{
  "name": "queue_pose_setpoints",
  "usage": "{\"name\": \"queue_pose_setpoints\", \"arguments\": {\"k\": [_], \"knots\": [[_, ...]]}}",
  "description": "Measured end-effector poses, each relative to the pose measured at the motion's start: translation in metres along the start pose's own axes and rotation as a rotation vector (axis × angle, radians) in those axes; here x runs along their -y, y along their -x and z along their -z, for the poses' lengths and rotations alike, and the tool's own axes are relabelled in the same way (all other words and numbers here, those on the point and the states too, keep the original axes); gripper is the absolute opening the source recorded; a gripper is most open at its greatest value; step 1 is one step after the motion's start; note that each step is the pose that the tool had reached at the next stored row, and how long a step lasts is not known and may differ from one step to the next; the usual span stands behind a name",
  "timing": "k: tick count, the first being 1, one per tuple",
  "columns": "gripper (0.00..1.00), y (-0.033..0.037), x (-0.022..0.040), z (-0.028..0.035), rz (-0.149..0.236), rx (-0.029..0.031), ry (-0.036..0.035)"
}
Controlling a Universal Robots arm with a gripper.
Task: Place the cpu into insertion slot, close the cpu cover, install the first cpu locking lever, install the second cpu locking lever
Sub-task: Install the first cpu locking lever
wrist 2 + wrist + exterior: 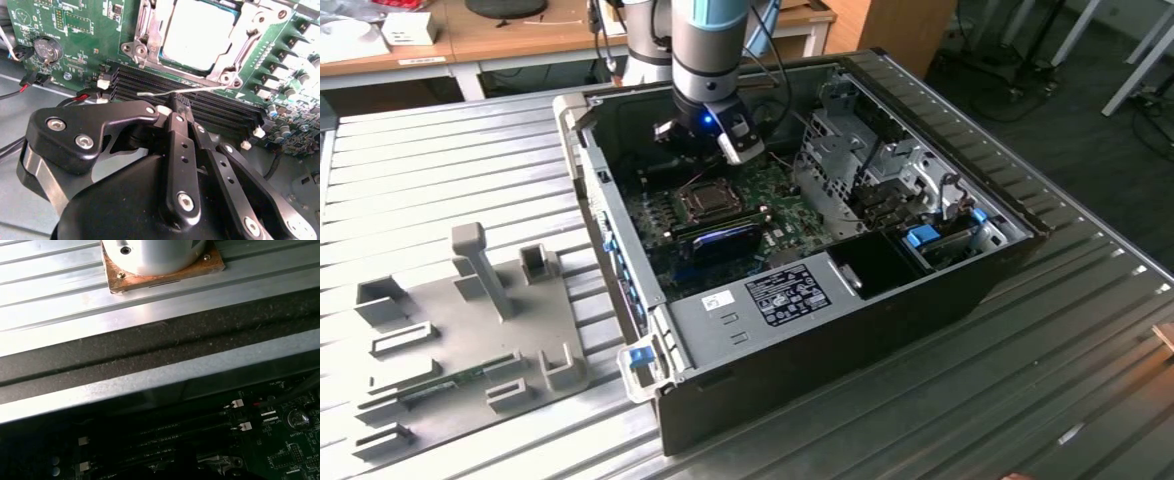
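In the exterior view the arm reaches down into the open computer case [961,290], and my gripper [698,150] hangs just behind the insertion slot [707,198]. The second wrist view shows the cpu [197,32], pale and flat, lying in the socket. The silvery cpu cover [150,30] lies flat around it. A thin silvery locking lever [160,93] sticks out over the black memory slots [220,107]. My gripper [179,102] is shut, its tip right at this lever. Whether the lever is pinched or only touched is unclear.
A coin battery [47,49] and red-black wires [20,90] lie beside the gripper on the green board. Drive cages [881,170] fill the case on the exterior view's right. A grey fixture plate [454,330] sits on the ribbed table at the exterior view's left.
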State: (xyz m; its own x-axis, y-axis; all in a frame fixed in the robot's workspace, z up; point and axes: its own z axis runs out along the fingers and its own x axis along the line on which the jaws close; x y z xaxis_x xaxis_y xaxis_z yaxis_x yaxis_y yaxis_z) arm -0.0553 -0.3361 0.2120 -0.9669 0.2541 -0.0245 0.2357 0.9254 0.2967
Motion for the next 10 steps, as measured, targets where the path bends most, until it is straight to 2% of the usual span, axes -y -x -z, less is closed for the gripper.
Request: {"name": "queue_pose_setpoints", "arguments": {"k": [10], "knots": [[0.10, 0.0007, 0.0014, -0.0048, 0.000, -0.0002, -0.0012]]}}
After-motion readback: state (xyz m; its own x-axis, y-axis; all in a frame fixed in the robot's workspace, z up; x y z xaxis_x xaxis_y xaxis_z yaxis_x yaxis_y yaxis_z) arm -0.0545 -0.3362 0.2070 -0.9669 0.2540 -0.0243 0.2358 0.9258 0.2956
